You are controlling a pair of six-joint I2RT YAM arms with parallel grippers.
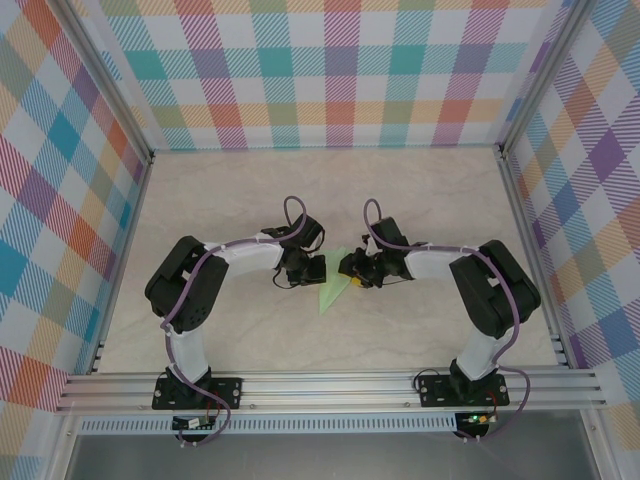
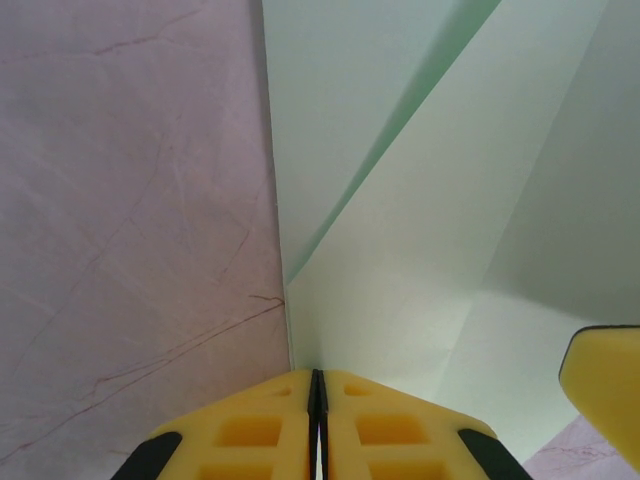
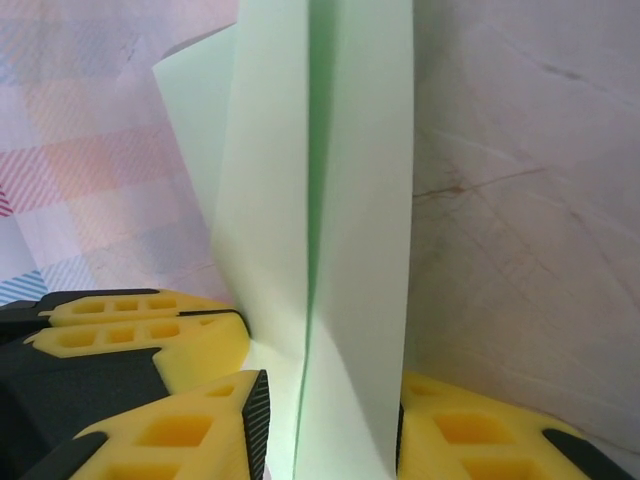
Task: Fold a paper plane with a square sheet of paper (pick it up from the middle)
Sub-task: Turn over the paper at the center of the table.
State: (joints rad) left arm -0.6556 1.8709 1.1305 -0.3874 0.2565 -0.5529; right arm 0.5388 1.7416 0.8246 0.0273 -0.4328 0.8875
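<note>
The square sheet of paper [image 1: 331, 293] is pale mint green and creased into a pointed, plane-like shape; it lies mid-table between both arms. My left gripper [image 1: 303, 270] is shut, its yellow fingertips [image 2: 290, 400] together at the paper's left edge, and folded layers [image 2: 420, 230] spread out ahead of them. My right gripper [image 1: 353, 270] is closing on the paper: a raised fold [image 3: 350, 200] with a centre crease stands between its pads and touches both. The right gripper [image 3: 330, 400] sits close to the left gripper's yellow fingers [image 3: 130, 325]. One right finger [image 2: 605, 385] shows at the paper's lower right.
The table [image 1: 250, 190] has a pale marble look. Checked walls [image 1: 330, 70] close it in at the back and both sides. An aluminium rail [image 1: 330, 385] carrying the arm bases runs along the near edge.
</note>
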